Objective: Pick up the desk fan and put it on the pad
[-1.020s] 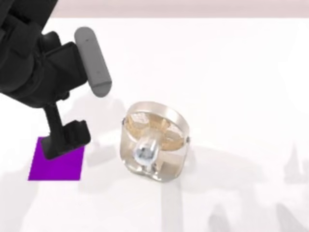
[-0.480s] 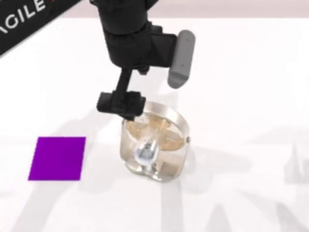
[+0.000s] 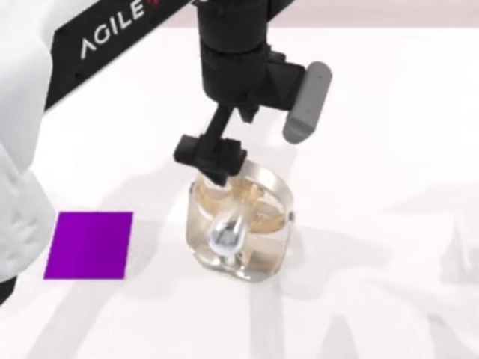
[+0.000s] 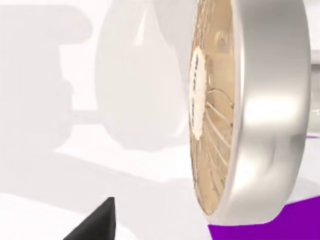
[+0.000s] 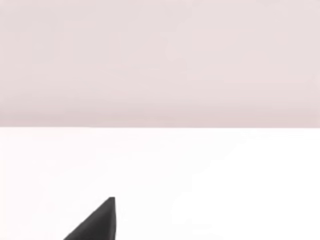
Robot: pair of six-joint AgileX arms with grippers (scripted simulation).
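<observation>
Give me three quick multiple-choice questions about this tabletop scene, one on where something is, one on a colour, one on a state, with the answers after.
1. Where is the left tool?
A. Over the pad
B. At the far rim of the desk fan
C. Parked off the table's right side

2. What colour is the pad?
A. Purple
B. Green
C. Orange

3. Where does the desk fan stand now?
A. On the pad
B. Lifted clear of the table
C. On the bare table, apart from the pad

Answers: 1 B, the top view shows the black tool over the ring's far edge. 2 A, the flat square at the table's left is bright purple. 3 C, white table shows between fan and pad, so the fan is not yet moved.
</observation>
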